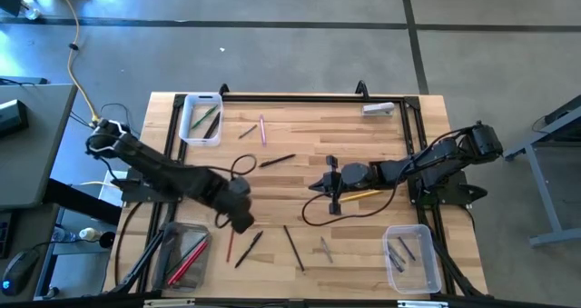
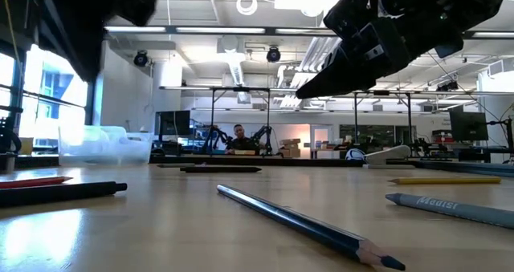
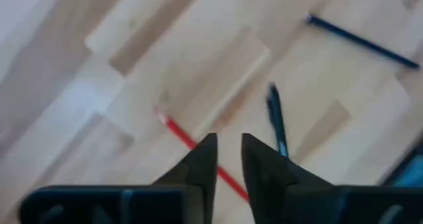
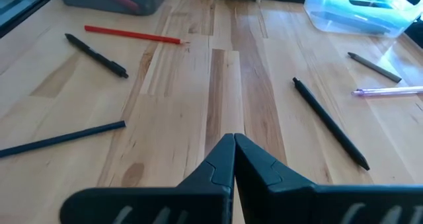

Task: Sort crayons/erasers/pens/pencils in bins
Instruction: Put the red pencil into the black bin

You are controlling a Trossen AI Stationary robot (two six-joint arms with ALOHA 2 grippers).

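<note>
High view shows the left gripper [image 1: 241, 219] above the table [image 1: 300, 163] near a red pencil [image 1: 230, 245], fingers slightly apart, holding nothing. The right gripper [image 1: 318, 185] is closed and empty at the middle. Three bins [image 1: 201, 117] stand at corners.

Pale wooden table [image 4: 225, 85], smooth sheen; clear plastic bins [image 1: 201, 119].

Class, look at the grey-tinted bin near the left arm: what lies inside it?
Inside the grey-tinted bin lie red sticks and a greenish one, seen from above. How many there are in all cannot be told, since they overlap.
</note>
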